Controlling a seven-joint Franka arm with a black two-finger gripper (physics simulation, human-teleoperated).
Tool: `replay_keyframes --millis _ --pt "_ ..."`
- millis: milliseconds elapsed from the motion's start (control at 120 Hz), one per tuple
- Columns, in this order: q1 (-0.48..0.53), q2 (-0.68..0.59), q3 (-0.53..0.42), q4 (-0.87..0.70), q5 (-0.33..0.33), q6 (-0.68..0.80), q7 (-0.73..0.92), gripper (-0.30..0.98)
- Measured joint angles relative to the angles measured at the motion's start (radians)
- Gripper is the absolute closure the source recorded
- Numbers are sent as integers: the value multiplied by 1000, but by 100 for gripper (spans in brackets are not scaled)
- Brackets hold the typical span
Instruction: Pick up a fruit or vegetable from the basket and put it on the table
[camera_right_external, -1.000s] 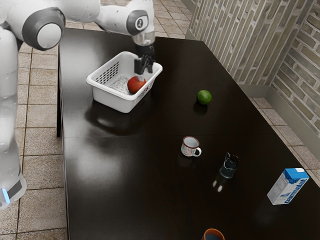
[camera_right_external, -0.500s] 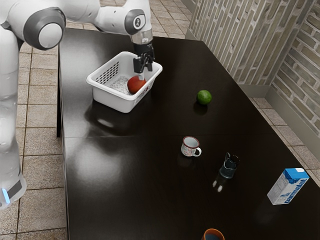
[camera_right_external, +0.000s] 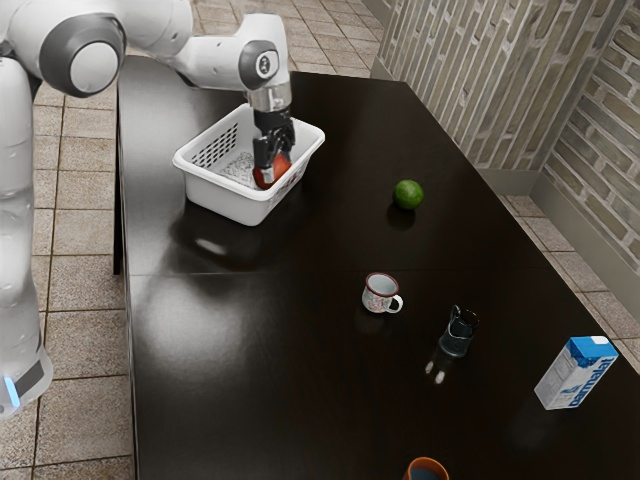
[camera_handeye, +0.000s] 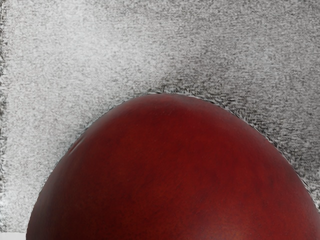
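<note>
A hand can pass between basket (camera_right_external: 225, 202) and green fruit (camera_right_external: 408, 194), or along the table (camera_right_external: 220, 390) edge at the exterior view's left; mug (camera_right_external: 378, 295), jug (camera_right_external: 456, 335) and carton (camera_right_external: 573, 375) obstruct toward the opposite edge

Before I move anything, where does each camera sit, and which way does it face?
Exterior view: at the arm's side, looking down across the table; the arm and pincer show at the basket.
Wrist view: mounted by the pincer, facing the red fruit and speckled basket floor.
Shared: the red fruit and the basket's inside.
</note>
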Motion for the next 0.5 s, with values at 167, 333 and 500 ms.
replay_keyframes --millis 167,333,500 --pt "14 -7 -1 -34 -9 1 5 1" --pt "20 -7 -6 -41 -36 0 -1 15" --pt "11 -27 -3 -38 -42 -1 -8 28"
